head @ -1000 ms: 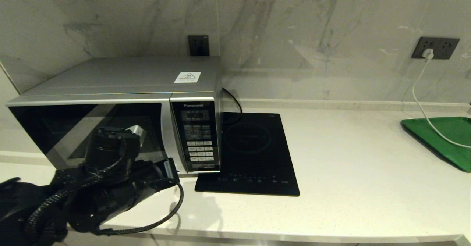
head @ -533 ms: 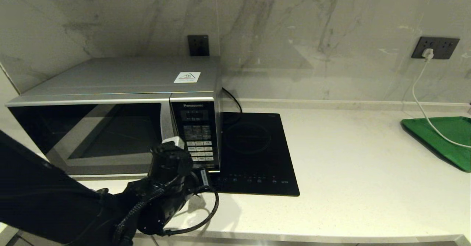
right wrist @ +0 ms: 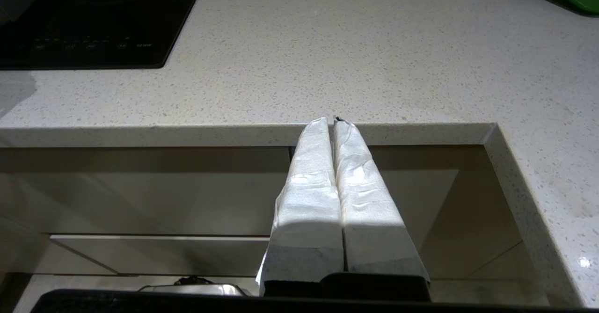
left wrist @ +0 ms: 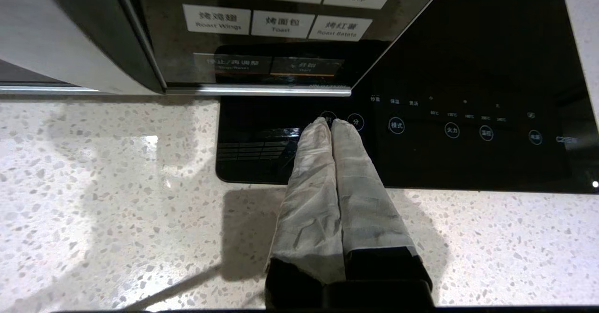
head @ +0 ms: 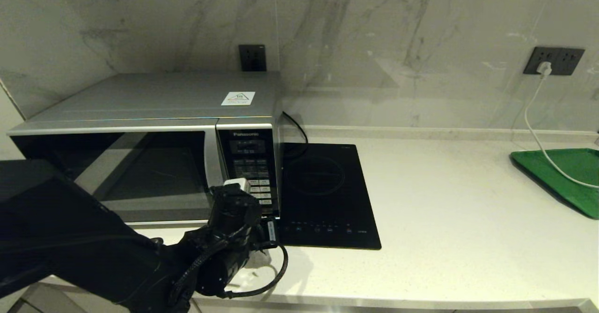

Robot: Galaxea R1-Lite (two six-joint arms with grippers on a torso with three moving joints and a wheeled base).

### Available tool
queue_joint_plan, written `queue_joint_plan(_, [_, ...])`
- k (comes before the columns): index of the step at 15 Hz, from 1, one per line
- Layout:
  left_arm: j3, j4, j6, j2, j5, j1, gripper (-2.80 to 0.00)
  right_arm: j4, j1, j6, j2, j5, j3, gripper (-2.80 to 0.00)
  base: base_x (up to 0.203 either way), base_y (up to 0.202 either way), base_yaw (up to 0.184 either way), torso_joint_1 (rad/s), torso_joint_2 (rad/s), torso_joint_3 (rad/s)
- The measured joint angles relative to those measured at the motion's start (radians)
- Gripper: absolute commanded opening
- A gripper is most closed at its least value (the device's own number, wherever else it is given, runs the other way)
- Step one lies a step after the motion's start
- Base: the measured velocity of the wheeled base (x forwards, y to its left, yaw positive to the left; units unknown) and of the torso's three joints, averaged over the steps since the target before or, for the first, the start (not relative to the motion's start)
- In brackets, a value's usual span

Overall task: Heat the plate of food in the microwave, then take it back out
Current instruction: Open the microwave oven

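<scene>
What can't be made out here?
- Plate of food: in no view; the microwave door glass is dark, so whether it is inside is unknown.
- Left gripper tip contact: head view hides the jaws behind the wrist.
- Right gripper: absent from head view, parked below the counter edge.

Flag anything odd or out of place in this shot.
No spill or damage. One oddity: the left gripper, fingers shut, points over the hob's touch controls rather than the microwave keypad just beside it. The microwave door is shut. No plate is in view. The right gripper hangs below the counter edge.
</scene>
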Motion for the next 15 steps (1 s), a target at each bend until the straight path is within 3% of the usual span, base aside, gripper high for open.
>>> queue_joint_plan(15, [-0.094,-0.003,0.043,0.091,0.002,0.036,-2.80,0.000,0.000,0.000,0.000,0.000,0.000,-2.80,0.000,0.000,0.000,0.000,0.00,0.000])
